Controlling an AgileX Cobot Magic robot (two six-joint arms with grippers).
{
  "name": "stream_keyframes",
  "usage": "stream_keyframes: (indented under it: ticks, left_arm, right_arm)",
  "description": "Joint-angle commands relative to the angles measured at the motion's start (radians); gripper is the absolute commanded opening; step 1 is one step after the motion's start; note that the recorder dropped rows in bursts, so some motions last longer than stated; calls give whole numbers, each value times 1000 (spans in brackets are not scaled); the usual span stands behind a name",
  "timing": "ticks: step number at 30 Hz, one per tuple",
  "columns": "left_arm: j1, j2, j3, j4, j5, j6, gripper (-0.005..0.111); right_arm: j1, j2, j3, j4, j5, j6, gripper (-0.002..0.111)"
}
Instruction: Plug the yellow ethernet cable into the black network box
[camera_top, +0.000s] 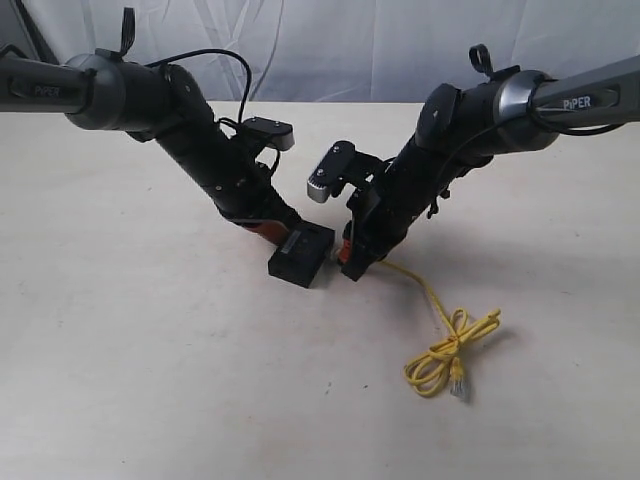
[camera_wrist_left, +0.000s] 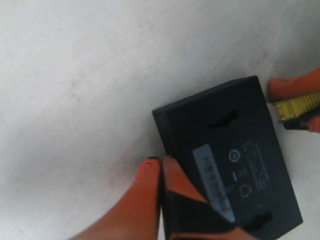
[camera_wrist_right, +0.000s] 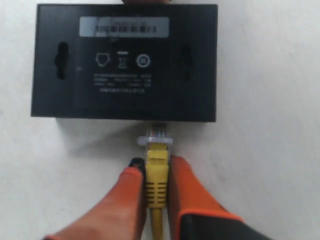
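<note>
The black network box (camera_top: 302, 255) lies flat mid-table, its pale label (camera_wrist_right: 124, 27) facing up. My right gripper (camera_wrist_right: 156, 164) is shut on the yellow boot of the yellow ethernet cable (camera_wrist_right: 156, 175). The cable's clear plug (camera_wrist_right: 155, 134) points at the box's near side, its tip at the box's edge. How far in it sits is hidden. From the other side, my left gripper (camera_wrist_left: 161, 162) is shut with nothing between its fingers, its tips against the box's (camera_wrist_left: 230, 155) opposite long edge. The left wrist view also shows the plug (camera_wrist_left: 298, 106) at the box's corner.
The rest of the yellow cable trails right across the pale table (camera_top: 140, 350) to a tied looped bundle (camera_top: 447, 352) with the second plug (camera_top: 458, 385) near the front. A white cloth backdrop (camera_top: 330, 45) hangs behind the table's far edge.
</note>
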Motion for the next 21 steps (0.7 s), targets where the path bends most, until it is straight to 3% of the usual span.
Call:
stream_keyframes:
  ticks: [1,5,11,18,21]
  left_arm:
    - [-4,-14,0,-8,11,-4,0]
    - [-1,-14,0,11,11,-4,0]
    - [27,-26,0,7,17,-4,0]
    - [80,-169,2,34,36,-2,0]
    - [94,-278,62,27,2,2,0]
  right_arm:
    - [-3,5,-4,-25,19,1,-1]
    - [-14,-45,-4,-192,79,58,-1]
    - [-29,-157,-4,-271,226,63,-1]
    - [-29,-296,-4,-276,384,6,-1]
    - [-35,-376,-4,-243,507,-22,-1]
